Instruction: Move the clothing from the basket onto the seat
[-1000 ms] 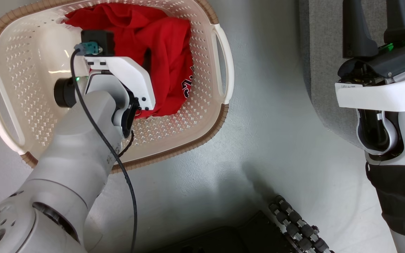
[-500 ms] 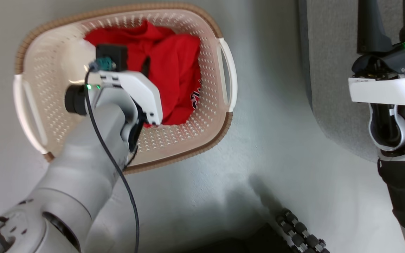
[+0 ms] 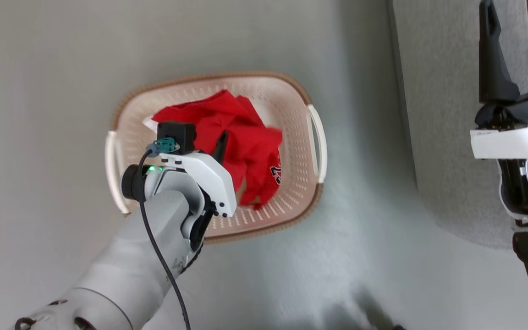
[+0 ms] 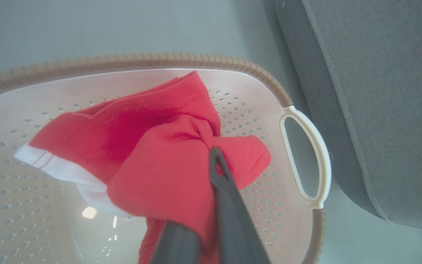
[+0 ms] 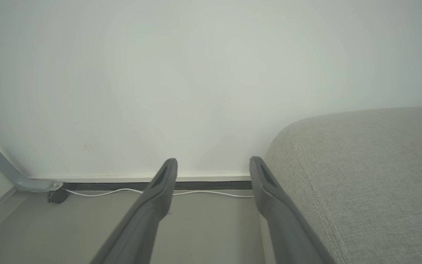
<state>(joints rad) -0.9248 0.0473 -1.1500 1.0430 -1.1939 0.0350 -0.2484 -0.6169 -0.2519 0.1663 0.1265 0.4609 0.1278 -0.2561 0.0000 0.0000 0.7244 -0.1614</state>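
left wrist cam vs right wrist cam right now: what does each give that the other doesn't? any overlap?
Left wrist view: the left gripper shut on the red clothing, which bunches at its fingertips over the basket, with a white striped panel at the fabric's edge.
Right wrist view: the right gripper open with nothing between its fingers, a pale wall and a white cable along its foot.
Both: the grey seat at the picture's right, and pale floor.

soft matt cloth clothing (image 3: 245, 137), glossy perforated plastic basket (image 3: 297, 151), rough woven seat (image 3: 438, 114)
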